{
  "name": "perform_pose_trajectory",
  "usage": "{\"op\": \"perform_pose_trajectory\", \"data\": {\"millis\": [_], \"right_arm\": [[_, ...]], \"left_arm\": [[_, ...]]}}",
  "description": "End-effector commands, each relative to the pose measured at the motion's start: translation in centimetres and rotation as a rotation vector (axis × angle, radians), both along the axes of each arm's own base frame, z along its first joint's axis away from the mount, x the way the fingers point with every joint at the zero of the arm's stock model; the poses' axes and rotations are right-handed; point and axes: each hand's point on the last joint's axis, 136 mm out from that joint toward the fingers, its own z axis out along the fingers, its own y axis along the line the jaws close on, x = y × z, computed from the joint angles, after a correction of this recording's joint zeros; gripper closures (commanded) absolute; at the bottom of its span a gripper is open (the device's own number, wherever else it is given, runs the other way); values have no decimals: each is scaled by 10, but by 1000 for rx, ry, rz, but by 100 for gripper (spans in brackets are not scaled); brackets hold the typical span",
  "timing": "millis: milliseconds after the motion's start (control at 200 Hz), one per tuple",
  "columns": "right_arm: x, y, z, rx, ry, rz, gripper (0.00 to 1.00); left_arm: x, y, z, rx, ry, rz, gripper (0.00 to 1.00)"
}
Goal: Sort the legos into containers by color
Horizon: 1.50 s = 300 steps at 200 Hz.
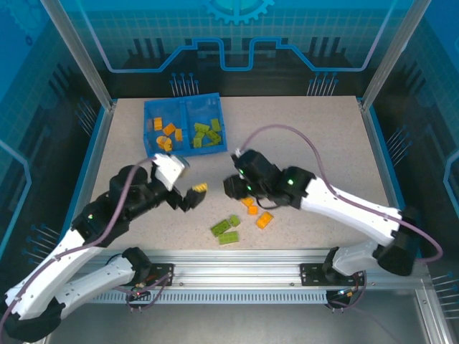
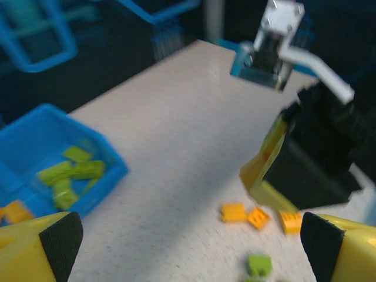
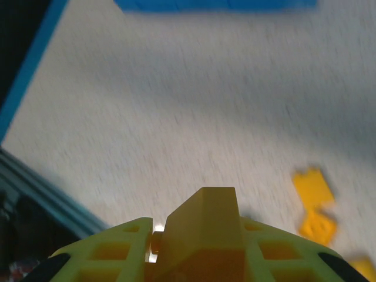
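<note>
1. The blue tray sits at the upper left of the top view. Its left compartment holds orange legos and its right compartment holds green legos.
2. More pieces lie on the table at lower centre. Three loose orange bricks are clustered there, and the loose green bricks lie just below and to their left.
3. The right tool is just at the upper left of the loose orange cluster. In the right wrist view its yellow fingers are closed narrow on an orange brick, which stands up between them at bottom centre. Two loose orange bricks show blurred at the lower right.
4. The left tool is left of the right tool and below the tray. In the left wrist view its black pads sit in the two bottom corners, spread wide with nothing between them.
5. That view also has the tray's wall at the left edge with green legos inside, and the right tool's dark body at the right, above the loose orange bricks.
</note>
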Motion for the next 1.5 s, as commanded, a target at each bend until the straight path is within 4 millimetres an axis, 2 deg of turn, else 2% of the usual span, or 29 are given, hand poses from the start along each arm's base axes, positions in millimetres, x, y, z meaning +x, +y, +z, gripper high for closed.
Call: {"op": "perform_pose_trajectory", "data": {"millis": [0,120,320,440,480,495,545,780,910,1016,1046,1256,1351,1496], "right_arm": [[48,42,15,57,-90,63,72],[92,79,16,78,-111,81,72],[147,129,-14,-25,-176,127,71],[177,148,-28,-104,-239,135,71],[185,153,-25,-117,-268,137,71],[190,156,-37,-135,-263,142,71],[200,163,-42,-151,-279,145,71],[243,178,-66,-151,-351,133,70],[250,187,-59,-120,-408,161,65],[251,194,-46,-66,-434,167,47],[251,195,-42,-51,-441,165,44],[252,197,-20,3,-464,151,42],[243,193,1,24,-453,168,43],[212,173,50,52,-395,200,39]], "left_arm": [[24,55,13,-207,93,427,1],[23,78,14,-321,134,571,2],[22,93,1,-335,184,669,5],[21,94,-5,-364,211,690,6],[20,94,-6,-381,214,688,6],[20,93,-7,-387,216,686,6],[19,93,-9,-405,222,687,6],[14,88,-20,-380,251,648,7],[13,86,-25,-362,263,636,7],[14,85,-27,-359,268,635,6],[14,85,-28,-360,270,635,6],[14,87,-33,-344,280,653,6],[12,87,-37,-340,296,655,6],[11,82,-50,-312,344,638,6]]}}
